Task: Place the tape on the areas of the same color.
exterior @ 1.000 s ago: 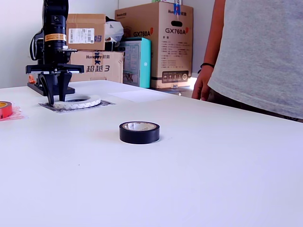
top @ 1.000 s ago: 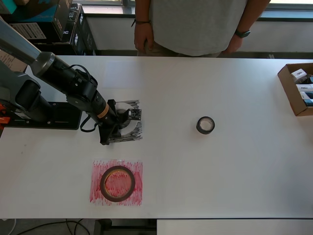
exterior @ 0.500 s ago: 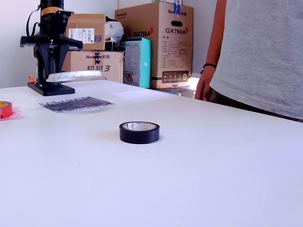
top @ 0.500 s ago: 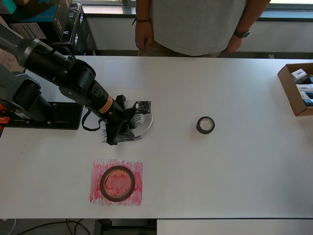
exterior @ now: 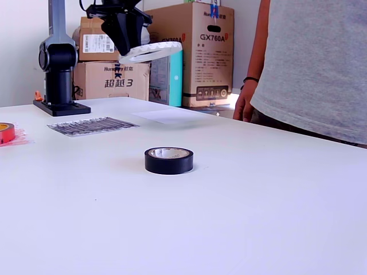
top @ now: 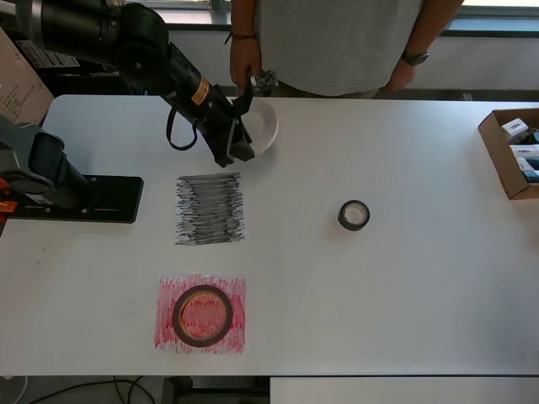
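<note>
Behind, a brown carton point(exterior: 198, 54) reads "GX760A". My pincer point(top: 238, 126) is clamped on the rim of the white tape ring point(top: 257, 126), holding it tilted high above the bench point(top: 404, 286). The black scribbled patch point(top: 210, 209) lies bare below. The small black tape roll point(top: 354, 215) sits well apart on the bench; the red-sided roll point(top: 202, 316) rests on the red patch point(top: 166, 324).
</note>
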